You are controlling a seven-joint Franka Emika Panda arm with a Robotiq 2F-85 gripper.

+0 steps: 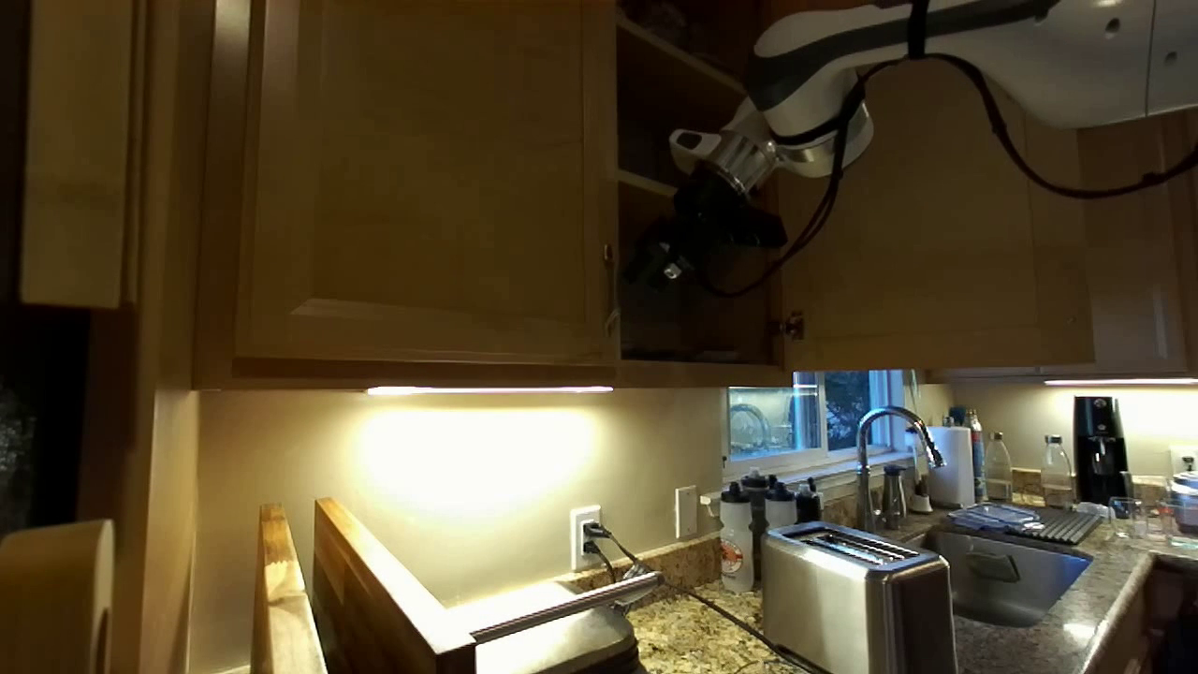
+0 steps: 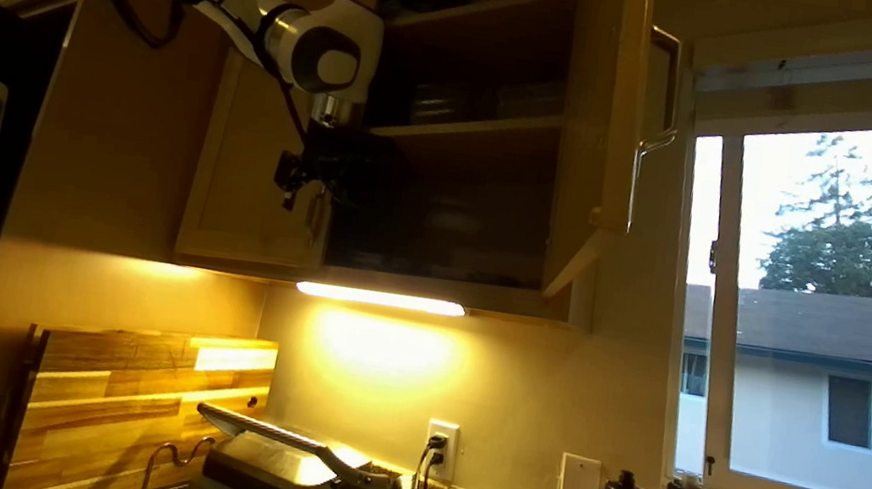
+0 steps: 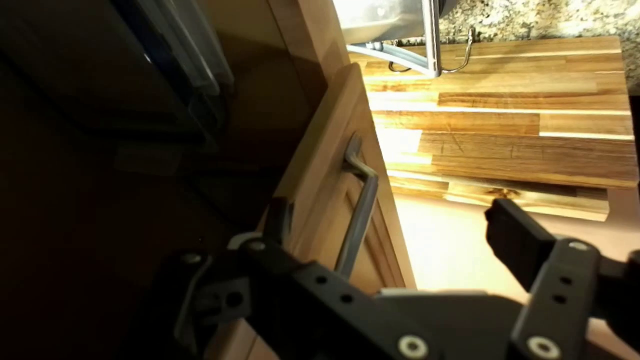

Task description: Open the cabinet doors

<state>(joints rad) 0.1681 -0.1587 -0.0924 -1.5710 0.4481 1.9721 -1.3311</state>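
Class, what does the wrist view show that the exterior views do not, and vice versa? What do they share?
Only the wrist view: the fingers of the gripper clearly apart; elsewhere they are too dark to tell.
Only the exterior views: the open cabinet door, toaster, window and capped bottles.
Shared: the gripper, the other cabinet door with its bar handle, the wooden boards and the countertop grill.
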